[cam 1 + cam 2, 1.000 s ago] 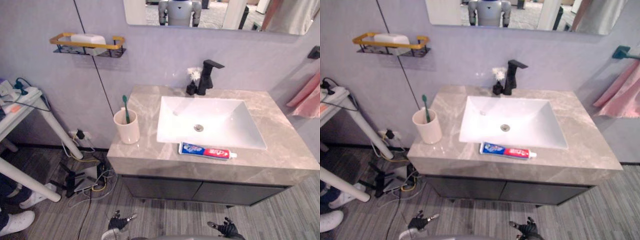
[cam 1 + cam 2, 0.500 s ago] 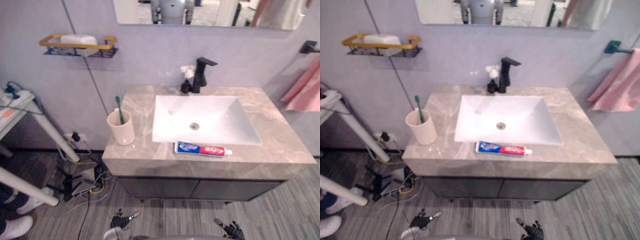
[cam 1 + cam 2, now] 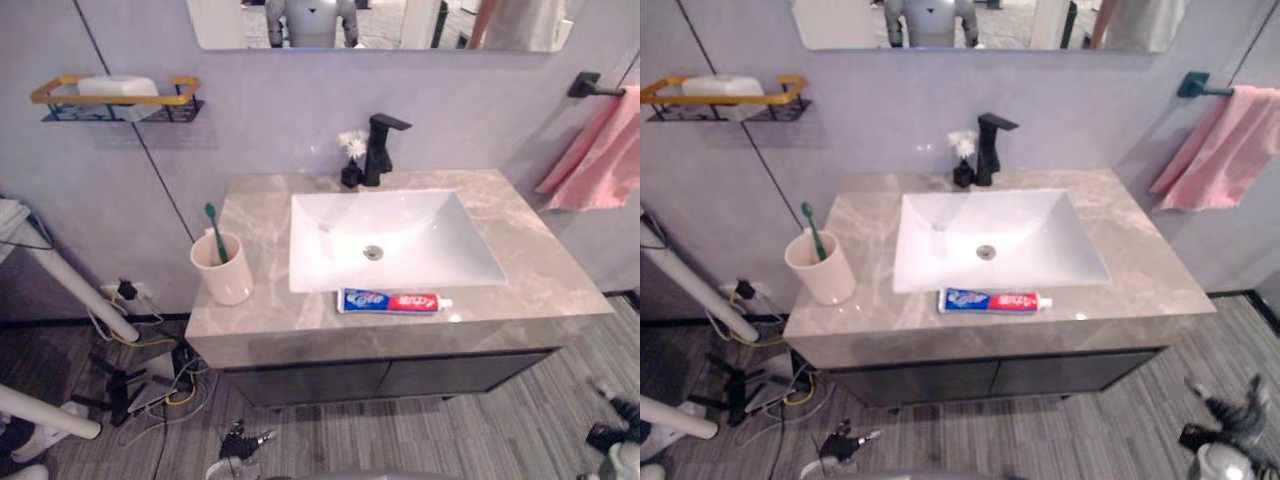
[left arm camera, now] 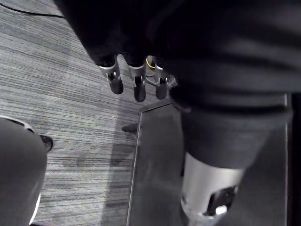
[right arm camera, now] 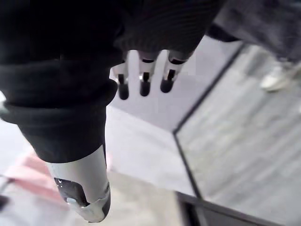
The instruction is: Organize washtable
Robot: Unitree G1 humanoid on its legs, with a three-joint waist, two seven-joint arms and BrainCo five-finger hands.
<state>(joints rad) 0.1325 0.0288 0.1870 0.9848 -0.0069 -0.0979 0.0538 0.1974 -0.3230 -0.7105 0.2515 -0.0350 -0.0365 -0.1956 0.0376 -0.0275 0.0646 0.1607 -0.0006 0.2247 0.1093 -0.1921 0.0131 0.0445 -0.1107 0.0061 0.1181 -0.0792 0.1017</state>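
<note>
Both our hands are empty, the left low before the washtable [image 3: 545,265], the right rising out to the right of it.
We see left hand [image 4: 139,87] and right hand [image 5: 144,79] with fingers straight; toothpaste [image 3: 392,301] lies before the sink [image 3: 425,222], toothbrush [image 3: 213,228] stands in the cup [image 3: 228,280] beside it.

Toothpaste tube [image 3: 392,301] print illegible

light: bright, soft, pretty even | glare: couple tiny hot spots on countertop [image 3: 455,318] front, sheen in sink [image 3: 420,225] | shadows: faint, soft

Left hand [image 3: 238,441] hangs low, right hand [image 3: 1228,428] is rising, fingers [image 4: 138,87] straight and relaxed.
</note>
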